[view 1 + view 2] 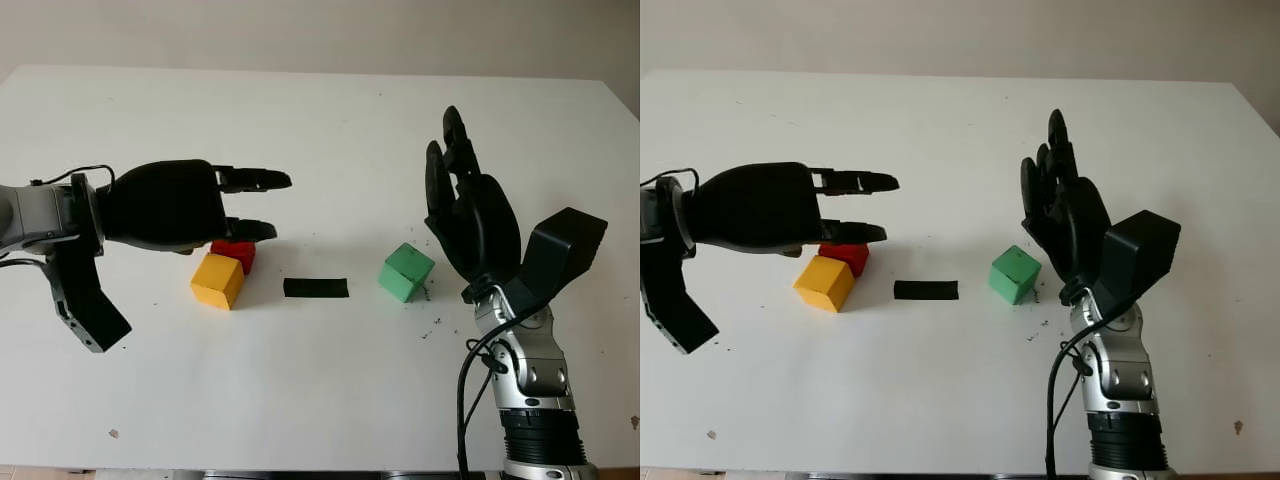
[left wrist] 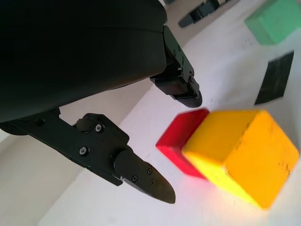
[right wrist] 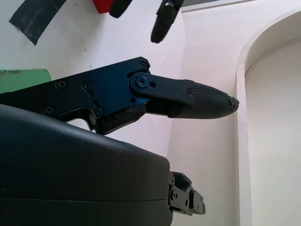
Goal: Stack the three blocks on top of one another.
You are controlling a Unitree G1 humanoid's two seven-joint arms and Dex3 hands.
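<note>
Hovering open just above the red block (image 1: 236, 253), which touches the yellow block (image 1: 218, 280) on the tabletop (image 1: 320, 130), the left hand (image 1: 235, 205) should descend squarely before closing, while the open right hand (image 1: 462, 205) waits beside the green block (image 1: 406, 272).

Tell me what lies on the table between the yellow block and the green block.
A flat black rectangular strip lies on the white table between the yellow block and the green block, touching neither; the left eye view shows it.
</note>
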